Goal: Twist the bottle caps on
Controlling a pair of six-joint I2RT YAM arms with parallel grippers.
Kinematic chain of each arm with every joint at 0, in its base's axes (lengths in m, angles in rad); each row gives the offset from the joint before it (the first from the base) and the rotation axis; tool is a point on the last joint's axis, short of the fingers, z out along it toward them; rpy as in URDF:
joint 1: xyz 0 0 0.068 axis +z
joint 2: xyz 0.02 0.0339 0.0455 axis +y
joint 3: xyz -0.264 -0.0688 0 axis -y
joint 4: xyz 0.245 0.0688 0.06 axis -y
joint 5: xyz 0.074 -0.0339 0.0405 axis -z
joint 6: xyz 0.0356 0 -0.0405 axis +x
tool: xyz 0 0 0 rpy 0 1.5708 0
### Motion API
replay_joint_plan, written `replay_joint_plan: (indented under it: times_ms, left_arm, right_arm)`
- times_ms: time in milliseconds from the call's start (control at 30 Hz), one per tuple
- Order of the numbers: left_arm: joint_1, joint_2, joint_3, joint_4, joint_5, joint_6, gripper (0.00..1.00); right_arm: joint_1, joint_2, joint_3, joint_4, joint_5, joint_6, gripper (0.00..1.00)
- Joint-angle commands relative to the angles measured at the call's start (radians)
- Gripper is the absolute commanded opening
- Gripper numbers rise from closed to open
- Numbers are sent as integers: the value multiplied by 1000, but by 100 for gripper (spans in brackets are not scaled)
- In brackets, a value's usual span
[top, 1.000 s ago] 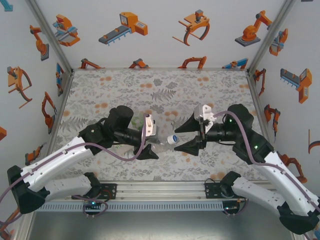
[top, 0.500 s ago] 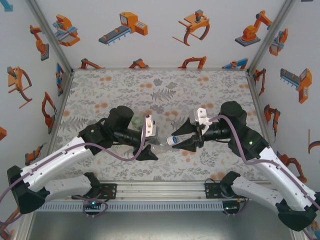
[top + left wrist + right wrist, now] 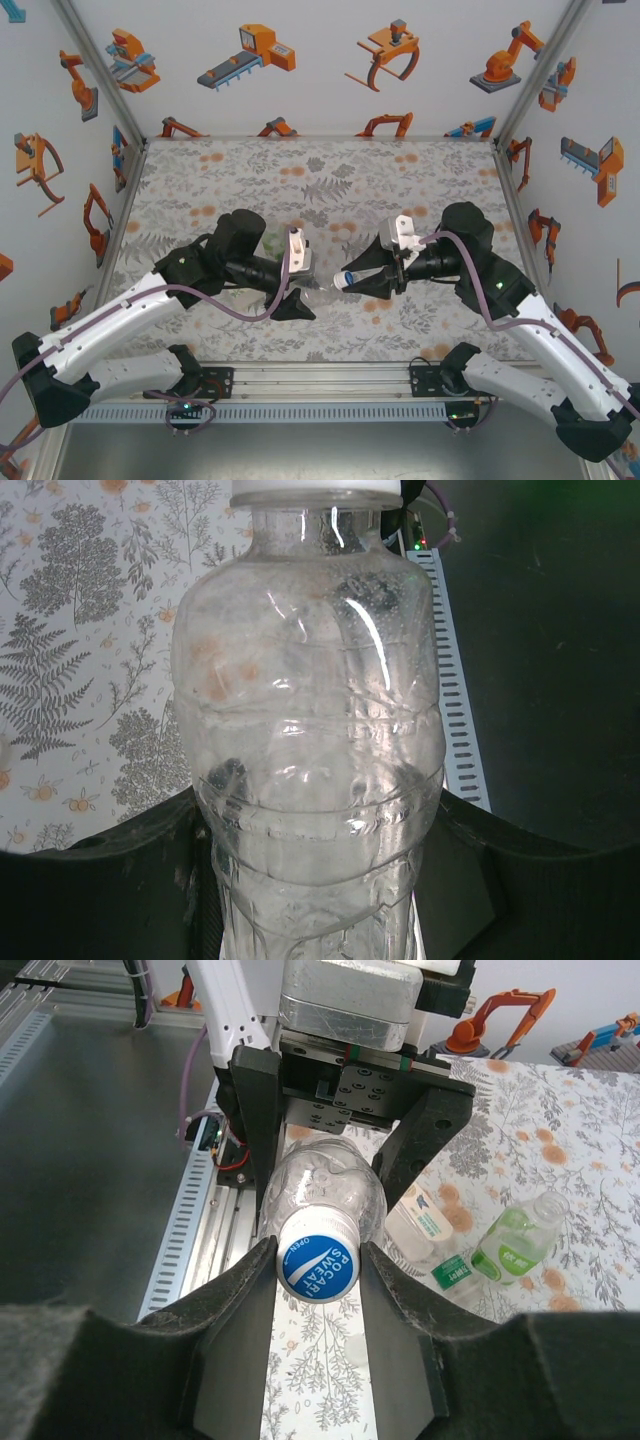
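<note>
Here the clear bottle (image 3: 310,730) lies level, left jaws gripping its body, right jaws pinching its rightward-pointing blue cap (image 3: 317,1268).

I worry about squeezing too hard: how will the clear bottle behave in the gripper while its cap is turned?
The clear bottle looks empty and thin-walled, so probably light and apt to dent under the left gripper. Its smooth surface may slip or twist as the right gripper turns the blue cap.
</note>
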Motion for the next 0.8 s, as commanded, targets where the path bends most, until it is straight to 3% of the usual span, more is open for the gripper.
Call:
replay_joint_plan:
  times_ms: [0, 133, 233, 567, 767]
  left_arm:
    - [0, 3, 37, -11, 26, 21, 0]
    - [0, 3, 36, -11, 24, 21, 0]
    - [0, -2, 30, -9, -14, 24, 0]
    - [0, -24, -37, 84, -289, 11, 0]
    - [0, 3, -54, 126, -411, 3, 0]
  right_arm:
    - [1, 0, -7, 35, -31, 8, 33]
    - [1, 2, -7, 32, -27, 30, 13]
    - [1, 16, -2, 35, 46, 146, 0]
    - [1, 9, -103, 55, 593, 1003, 0]
    - [1, 44, -124, -77, 683, 1453, 0]
